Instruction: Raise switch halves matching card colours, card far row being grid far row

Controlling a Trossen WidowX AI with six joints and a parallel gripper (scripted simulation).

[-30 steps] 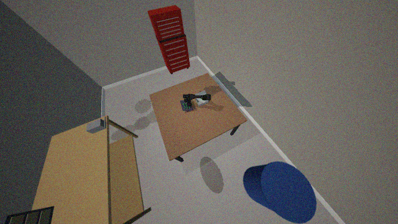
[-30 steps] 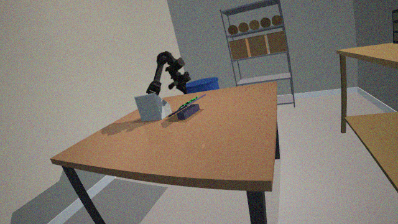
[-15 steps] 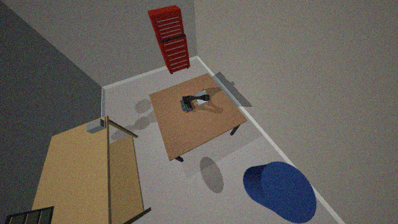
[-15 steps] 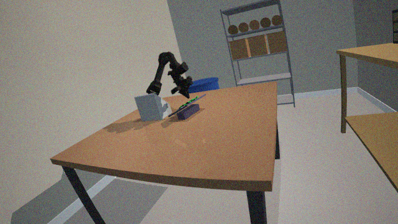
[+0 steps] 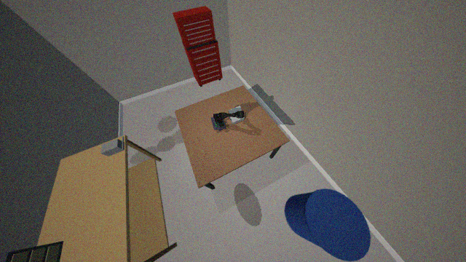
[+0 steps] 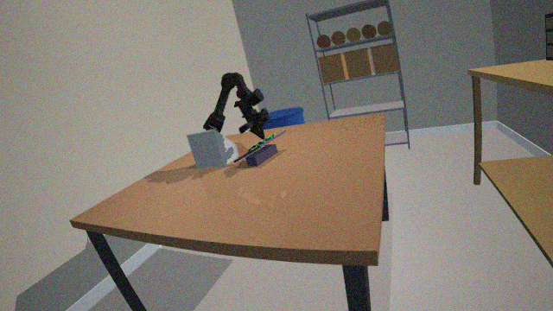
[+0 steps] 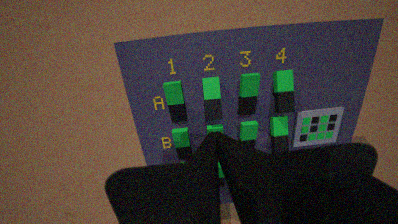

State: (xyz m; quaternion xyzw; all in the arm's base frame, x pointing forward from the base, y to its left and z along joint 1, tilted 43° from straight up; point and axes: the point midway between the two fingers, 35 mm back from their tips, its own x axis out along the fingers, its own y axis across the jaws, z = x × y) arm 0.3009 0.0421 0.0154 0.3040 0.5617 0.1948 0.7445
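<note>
the black metal gripper [image 5: 215,125] [image 6: 263,136] [image 7: 214,137], pinched shut, hides the green-and-grey switch b2 [image 7: 215,129] at lower middle; a crooked push might bump its neighbours.

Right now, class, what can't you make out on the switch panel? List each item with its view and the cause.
- Row C's switches: wrist view, mostly behind the jaws.
- B2's lower half: wrist view, behind the jaws.
- Row and column labels: top and exterior views, too small.

Tall red metal cabinet [image 5: 199,45] by wall. Big round blue bin [image 5: 338,223] [image 6: 285,117]. Grey metal shelf rack [image 6: 404,104], brown boxes [image 6: 359,63] inside.
</note>
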